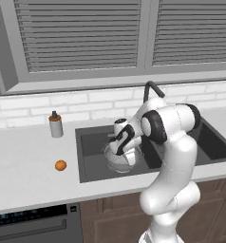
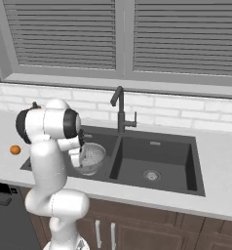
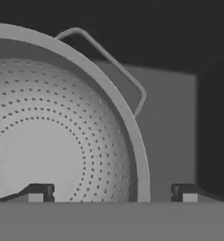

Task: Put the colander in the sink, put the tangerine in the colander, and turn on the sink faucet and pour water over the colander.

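The claw [image 3: 112,193] is hovering with its jaws spread wide astride the rim of the colander [image 3: 52,141], gripping nothing, just above the sink [image 1: 93,142] basin, so it probably should be closing its jaws, gripping the rim.

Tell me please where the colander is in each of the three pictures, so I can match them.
Left base view: the colander sits in the left basin of the sink, just below the robot's hand.
Right base view: it is at centre left, in the same basin, beside the arm.
Hand view: it takes up the left side; the rim passes between the open fingers.
Shared landmark: the faucet behind the sink in both base views.
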Controlling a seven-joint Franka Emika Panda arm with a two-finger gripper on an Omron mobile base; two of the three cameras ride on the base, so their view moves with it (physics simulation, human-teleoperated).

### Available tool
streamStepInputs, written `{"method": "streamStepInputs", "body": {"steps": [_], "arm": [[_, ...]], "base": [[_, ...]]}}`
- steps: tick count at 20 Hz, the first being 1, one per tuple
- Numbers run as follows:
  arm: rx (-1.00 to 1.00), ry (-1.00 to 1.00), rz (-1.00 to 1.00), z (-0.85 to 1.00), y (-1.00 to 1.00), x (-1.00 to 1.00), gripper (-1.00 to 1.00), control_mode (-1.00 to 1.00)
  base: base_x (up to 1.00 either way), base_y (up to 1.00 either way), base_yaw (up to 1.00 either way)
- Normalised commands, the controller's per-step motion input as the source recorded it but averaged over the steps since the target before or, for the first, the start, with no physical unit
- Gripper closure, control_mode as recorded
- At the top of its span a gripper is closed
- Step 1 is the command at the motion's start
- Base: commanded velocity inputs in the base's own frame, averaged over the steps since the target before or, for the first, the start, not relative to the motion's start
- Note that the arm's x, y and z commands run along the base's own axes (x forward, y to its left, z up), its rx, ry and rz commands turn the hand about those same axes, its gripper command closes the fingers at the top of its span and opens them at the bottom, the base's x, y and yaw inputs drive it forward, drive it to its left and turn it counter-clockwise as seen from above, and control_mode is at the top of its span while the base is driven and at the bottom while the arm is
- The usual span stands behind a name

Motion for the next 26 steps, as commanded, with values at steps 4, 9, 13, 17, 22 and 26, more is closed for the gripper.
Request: {"method": "streamStepInputs", "body": {"steps": [4,9,13,17,22,26], "arm": [[0.02,-0.12,0.13,0.69,0.00,-0.45,-1.00,-1.00],[0.00,-0.09,0.09,0.36,0.01,-0.38,-1.00,-1.00],[0.06,0.05,0.36,0.63,0.24,-0.45,-1.00,-1.00],[0.02,0.24,0.63,0.69,0.29,-0.38,-1.00,-1.00],[0.01,0.28,0.70,0.65,0.34,-0.32,-1.00,-1.00],[0.00,0.20,0.65,0.53,0.51,-0.24,-1.00,-1.00]], "base": [[0.00,0.00,0.00],[0.00,0.00,0.00],[0.00,0.00,0.00],[0.00,0.00,0.00],[0.00,0.00,0.00],[0.00,0.00,0.00]]}}
